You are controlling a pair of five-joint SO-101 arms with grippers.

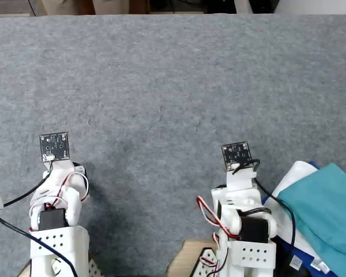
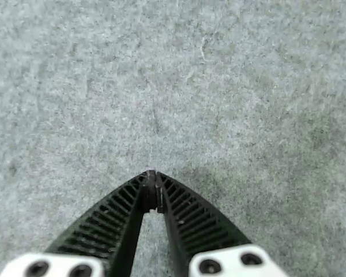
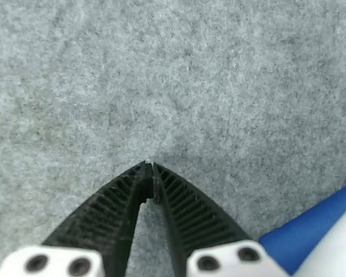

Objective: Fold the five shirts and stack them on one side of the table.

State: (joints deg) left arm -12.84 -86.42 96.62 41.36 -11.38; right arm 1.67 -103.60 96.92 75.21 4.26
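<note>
A pile of shirts lies at the near right corner of the grey felt table: a teal shirt on top, a white one and a blue one showing beneath it. The blue shirt's edge and a white shirt also show in the right wrist view. My right gripper is shut with nothing in it, over bare felt just left of the pile. My left gripper is shut and empty over the felt at the near left. Both arms are drawn back, left arm and right arm.
A wooden board lies between the two arm bases at the near edge. Furniture shows beyond the table's far edge.
</note>
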